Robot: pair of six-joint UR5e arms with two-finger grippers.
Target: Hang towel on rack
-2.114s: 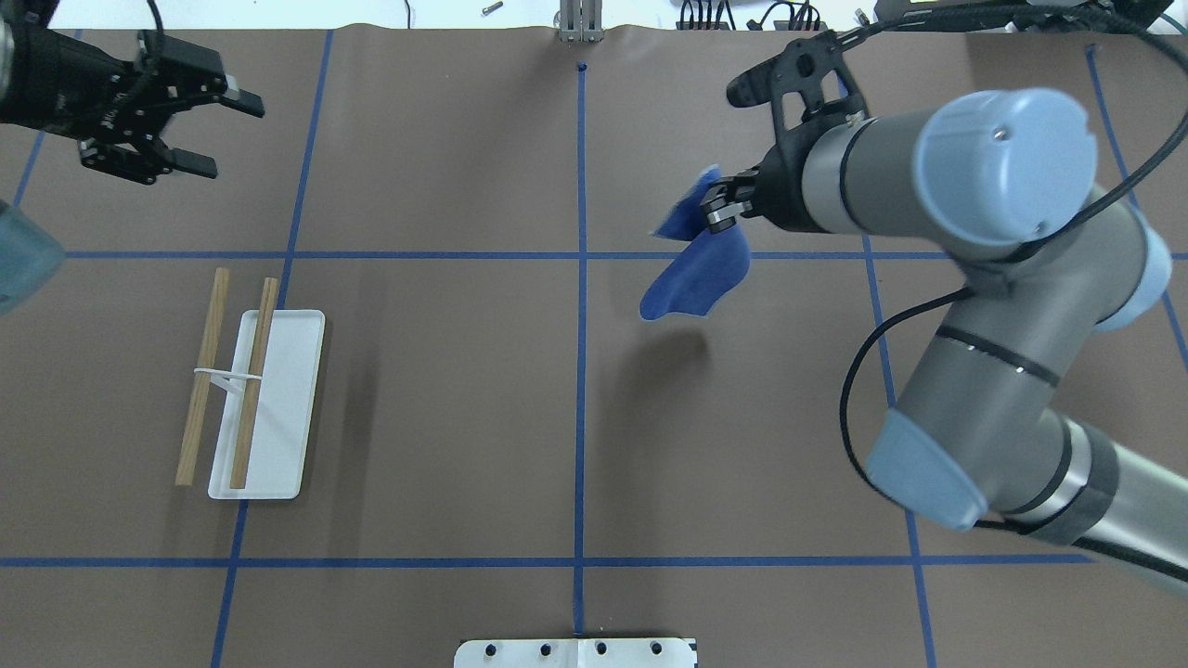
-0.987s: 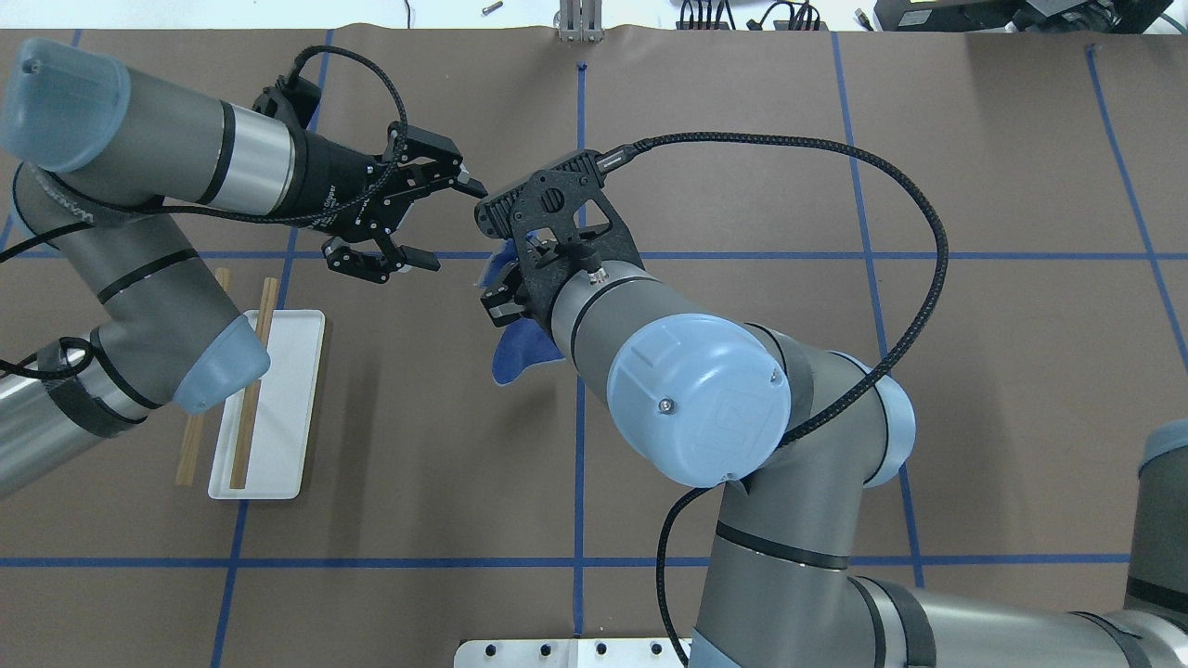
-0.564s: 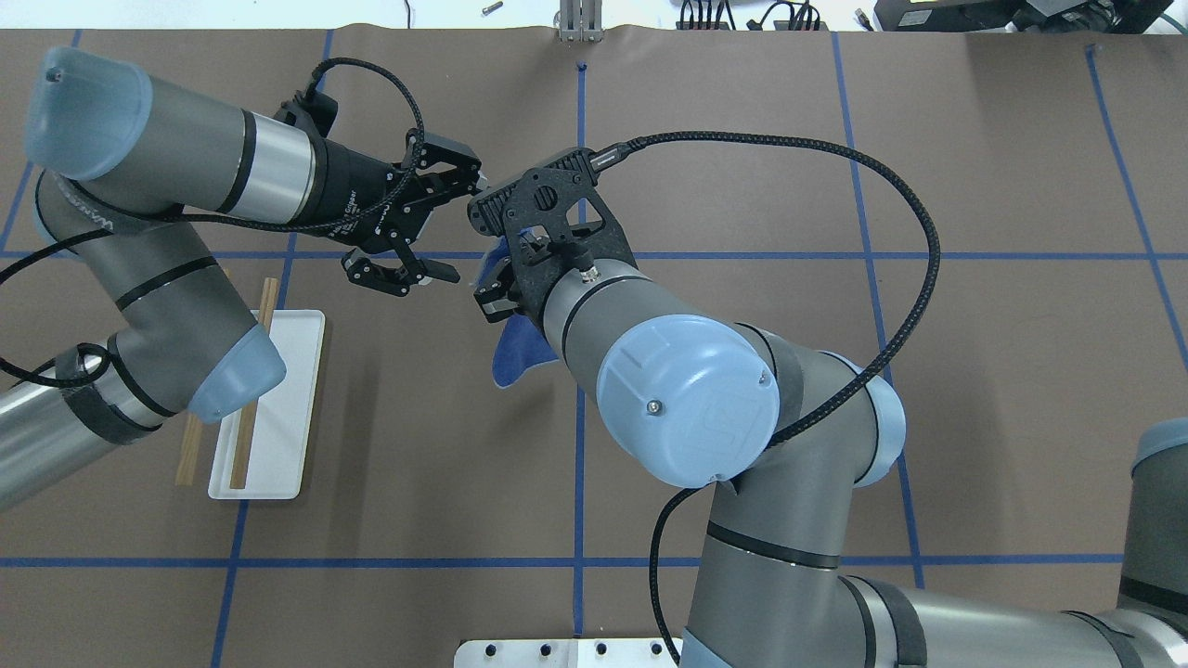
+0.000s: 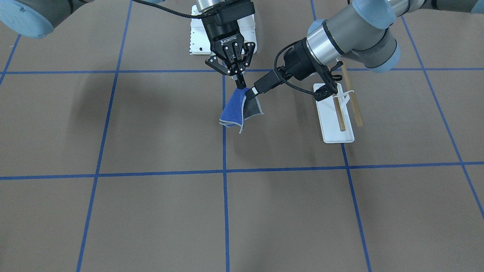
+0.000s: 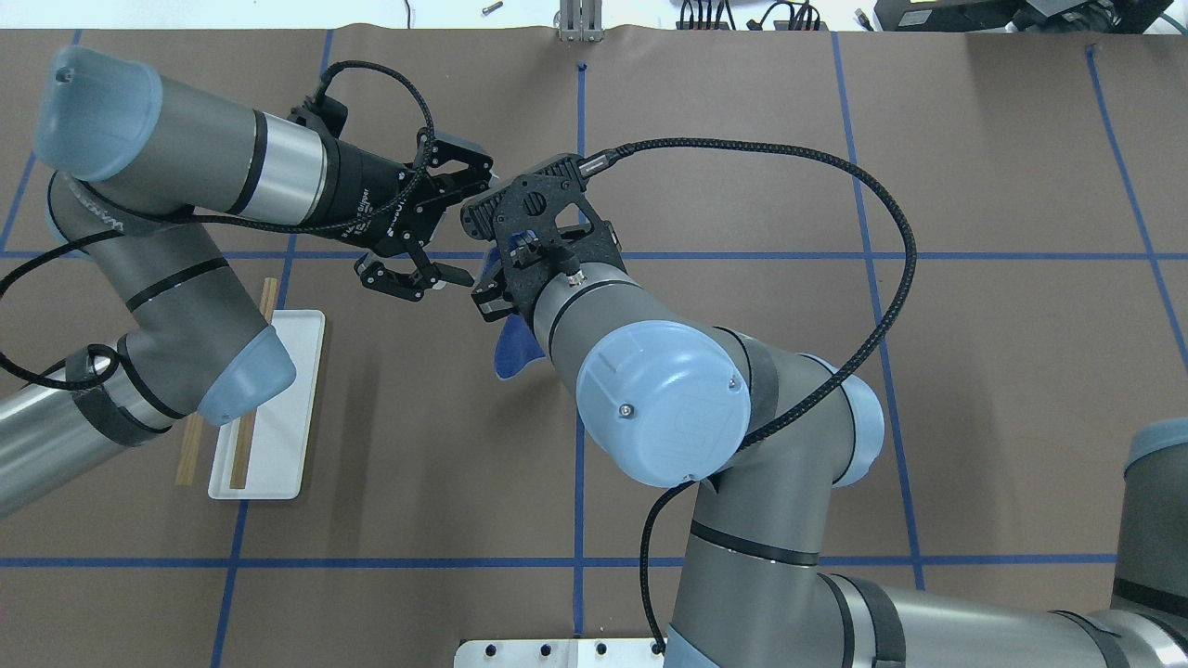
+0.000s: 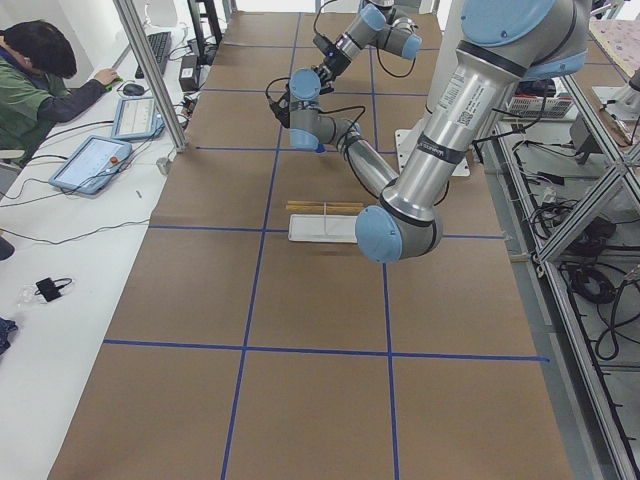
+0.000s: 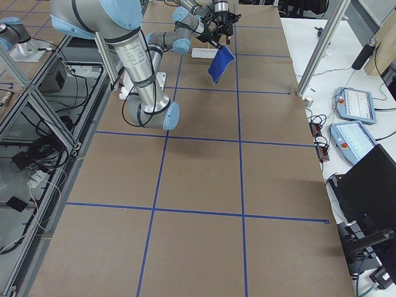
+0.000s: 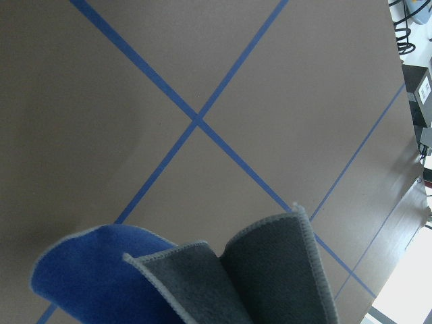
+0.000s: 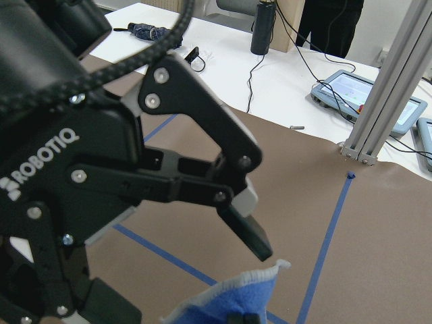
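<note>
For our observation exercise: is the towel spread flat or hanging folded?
Hanging folded: the towel dangles from the shut right gripper, blue and grey faces both showing.

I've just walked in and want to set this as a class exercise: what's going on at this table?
The right gripper is shut on the top of the towel, which hangs above the table with its blue and grey faces both showing. The left gripper is open close beside that held edge, seemingly for a hand-over. The rack stands on the robot's left with nothing hung on it yet.
</note>
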